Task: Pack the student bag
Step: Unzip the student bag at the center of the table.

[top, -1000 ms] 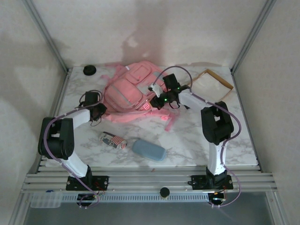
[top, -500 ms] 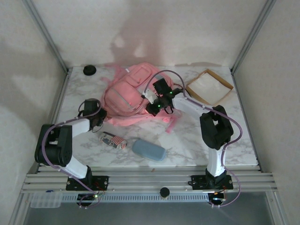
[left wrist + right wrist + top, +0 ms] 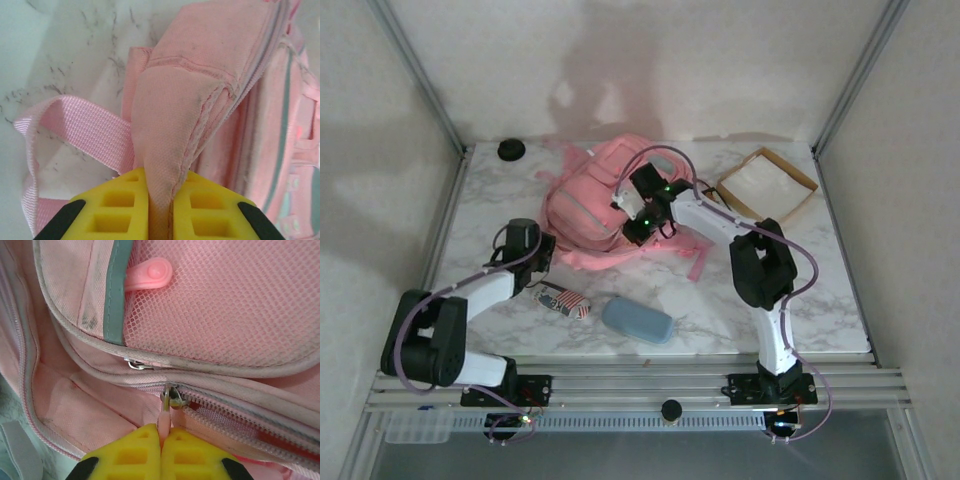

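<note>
- Student bag (image 3: pixel 582 205): lies on the marble table (image 3: pixel 740 300), rear centre, between the two arms.
- Left gripper (image 3: pixel 160 190): nipped tight on a fold of the bag's pink corner fabric.
- Right gripper (image 3: pixel 161 437): pressed closed on the pink zip pull (image 3: pixel 164 416).

1. The top view is looking dim and soft, and a big grey shadow is lying on the back wall (image 3: pixel 610 70) at 12 o'clock.
2. In the left wrist view, the table (image 3: pixel 30 30) is glaring white at 10 o'clock.
3. In the right wrist view, the student bag (image 3: pixel 240 300) is looking sharp.
</note>
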